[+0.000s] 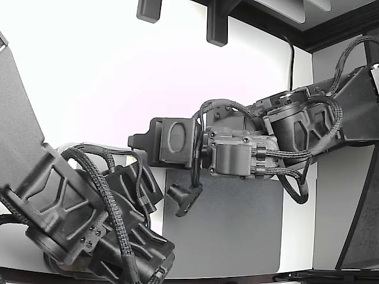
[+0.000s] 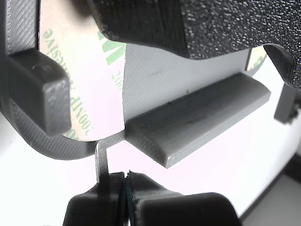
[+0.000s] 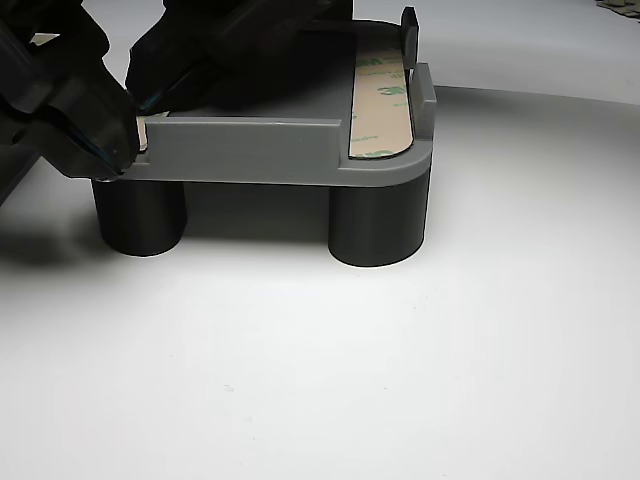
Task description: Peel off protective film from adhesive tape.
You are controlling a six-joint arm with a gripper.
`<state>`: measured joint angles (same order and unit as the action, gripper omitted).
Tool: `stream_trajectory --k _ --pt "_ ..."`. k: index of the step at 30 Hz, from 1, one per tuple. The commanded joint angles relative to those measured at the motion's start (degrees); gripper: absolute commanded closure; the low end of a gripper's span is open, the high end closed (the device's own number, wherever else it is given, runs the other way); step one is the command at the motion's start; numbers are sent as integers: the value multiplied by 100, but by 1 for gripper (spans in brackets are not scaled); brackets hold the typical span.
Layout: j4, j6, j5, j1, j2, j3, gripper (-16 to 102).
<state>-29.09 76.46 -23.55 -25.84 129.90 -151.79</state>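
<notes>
White counter (image 3: 400,360) fills the other view and carries a grey 3D-printed plastic fixture plate (image 3: 250,148) raised on short dark cylindrical legs (image 3: 378,222). On the plate's top lies a pale adhesive tape strip with green lettering on its protective film (image 3: 380,110), running along the edge nearest the upright black post (image 3: 408,32) at the other view's right. At the opposite end of the plate, black fingers (image 3: 95,135) reach down to the plate's corner.

Wrist view: the same film-covered tape (image 2: 80,80) curves across the grey plate, beside a raised grey rectangular bar (image 2: 197,122) and a grey square peg (image 2: 40,89). A thin grey blade sticks out from the left black finger to the plate's rim; the fingers' tips are pressed together with no visible gap.

Exterior view: two dark printed arms with braided cables meet over a grey rectangular mat (image 1: 237,236); the fingers themselves cannot be made out there.
</notes>
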Motion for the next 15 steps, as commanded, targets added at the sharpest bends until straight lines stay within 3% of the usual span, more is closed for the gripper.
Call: stream_trajectory --k 1,15 --pt "35 -9 -18 35 79 185 97" --pt "35 -44 -26 0 79 185 97"
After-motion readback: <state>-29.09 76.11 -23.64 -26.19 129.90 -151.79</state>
